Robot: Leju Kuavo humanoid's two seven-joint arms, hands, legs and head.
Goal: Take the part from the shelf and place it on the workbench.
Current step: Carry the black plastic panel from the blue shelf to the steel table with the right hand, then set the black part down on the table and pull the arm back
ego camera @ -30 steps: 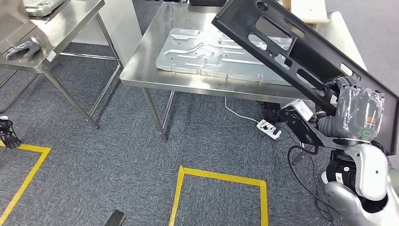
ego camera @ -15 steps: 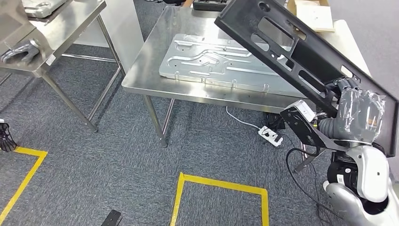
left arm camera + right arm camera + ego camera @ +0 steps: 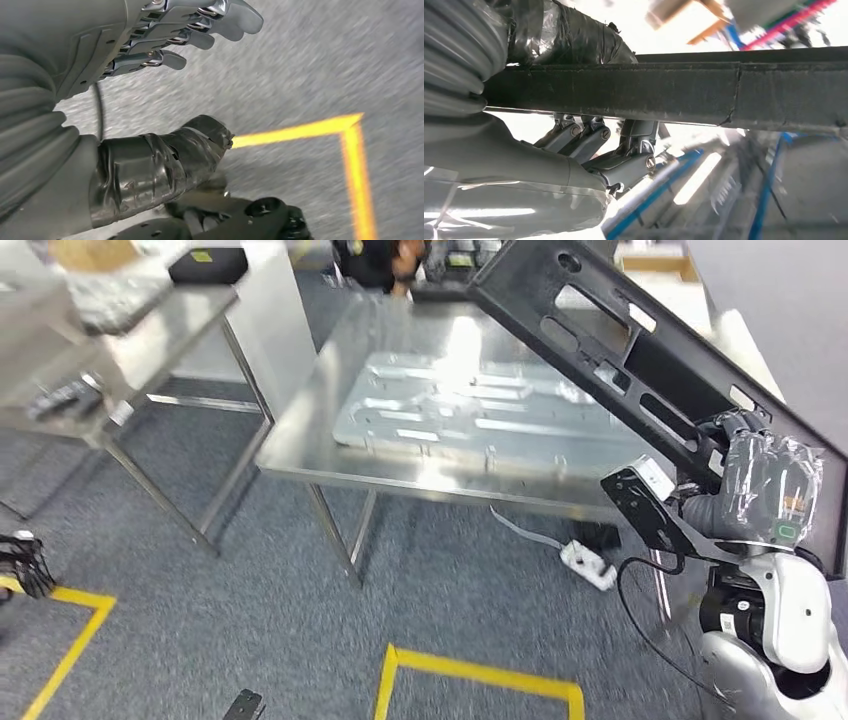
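Nearest, the left hand (image 3: pixel 165 85) hangs over the grey carpet (image 3: pixel 200 620) and its yellow tape (image 3: pixel 350 160), holding nothing, fingers apart. The right hand (image 3: pixel 765 485) grips the long black panel (image 3: pixel 640 370) near its lower end, thumb on one face and fingers on the other; it slants up and leftward in the air. Beyond, under the panel's raised end, a ribbed metal plate (image 3: pixel 470 415) lies flat on the steel workbench (image 3: pixel 310 455).

Bright overhead light, glare on the steel workbench (image 3: pixel 330 455); motion blur throughout, right wrist background blown out
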